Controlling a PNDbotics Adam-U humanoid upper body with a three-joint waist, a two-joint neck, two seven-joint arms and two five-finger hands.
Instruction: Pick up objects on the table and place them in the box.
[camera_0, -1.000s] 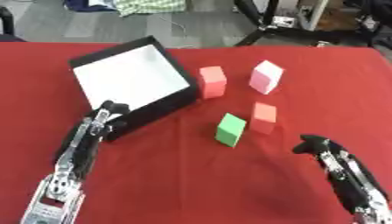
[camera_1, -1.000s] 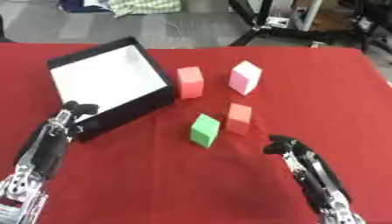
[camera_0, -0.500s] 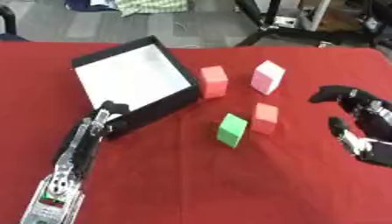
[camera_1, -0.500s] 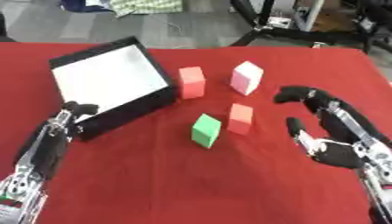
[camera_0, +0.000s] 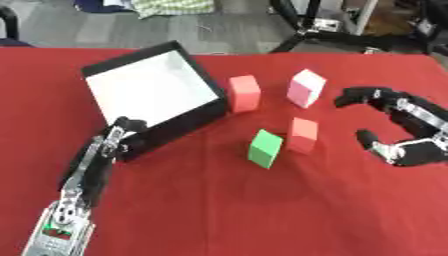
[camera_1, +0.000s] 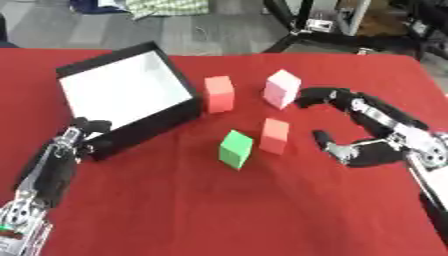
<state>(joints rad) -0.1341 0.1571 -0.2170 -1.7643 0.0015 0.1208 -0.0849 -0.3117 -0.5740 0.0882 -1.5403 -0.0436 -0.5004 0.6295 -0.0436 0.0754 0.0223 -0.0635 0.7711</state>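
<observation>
We are holding our right hand (camera_1: 372, 132) open above the red surface (camera_0: 262, 210), fingers and thumb spread, at three o'clock of the small red block (camera_1: 274, 135). The pink block (camera_1: 282, 88) is sitting just beside its upper fingers, the green block (camera_1: 235, 148) and taller red block (camera_1: 219, 93) nearby. Our left hand (camera_0: 118, 140) is resting against the box (camera_0: 153, 97) at its near corner, apparently relaxed

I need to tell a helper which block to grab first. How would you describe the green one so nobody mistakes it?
Start at the black box with the white inside, on the red table's left part. Well to the right of its near corner stands the green block, beside a red block. It is the only green block and lies nearest the robot.
</observation>
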